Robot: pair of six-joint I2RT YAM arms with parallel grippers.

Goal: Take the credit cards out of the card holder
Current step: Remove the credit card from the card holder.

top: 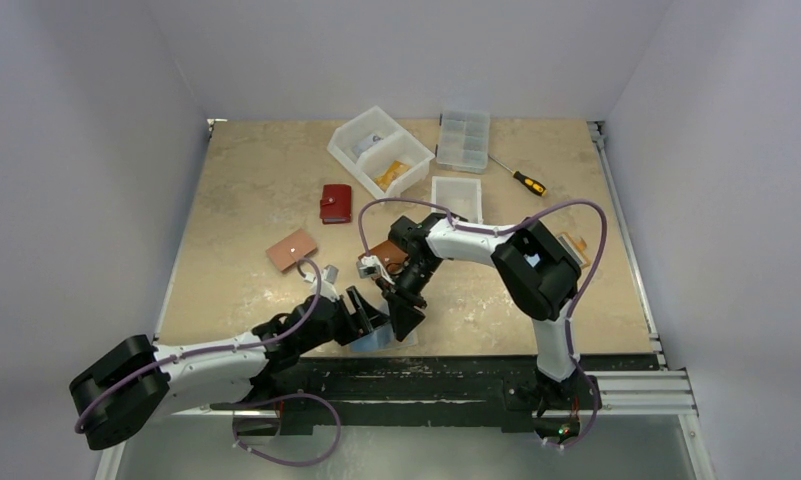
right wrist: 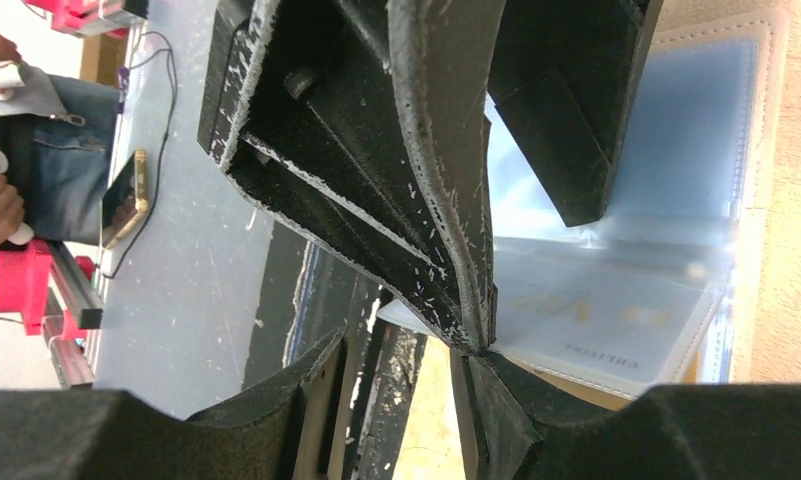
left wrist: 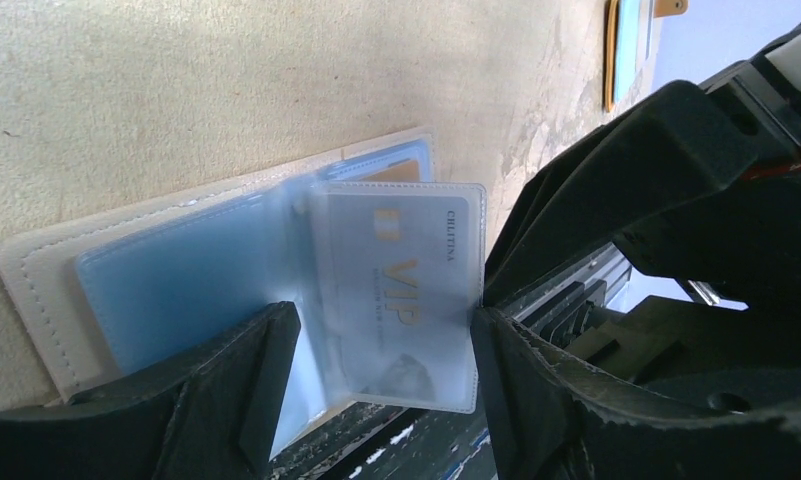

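Top view: holder (top: 378,338) lies at the table's (top: 246,180) near edge, mid-width; its contents are too small to read here.
Left wrist: holder lies open and flat, with a white stitched cover and blue-tinted clear sleeves. One sleeve (left wrist: 416,392) stands up.
Card: pale grey card (left wrist: 396,270) marked VIP in gold, inside that sleeve.
Right wrist: same sleeve seen from its free edge.
Left gripper (left wrist: 384,320): jaws wide, sleeve between them, not pinched.
Right gripper (right wrist: 401,350): jaws partly apart, holding nothing; one fingertip is against the sleeve's edge.

Beige table (top: 246,190): red wallet (top: 336,203), brown pouch (top: 291,250) laid mid-left; clear bins (top: 381,150), screwdriver (top: 521,178) placed far; card holder (left wrist: 36,290) laid open near.
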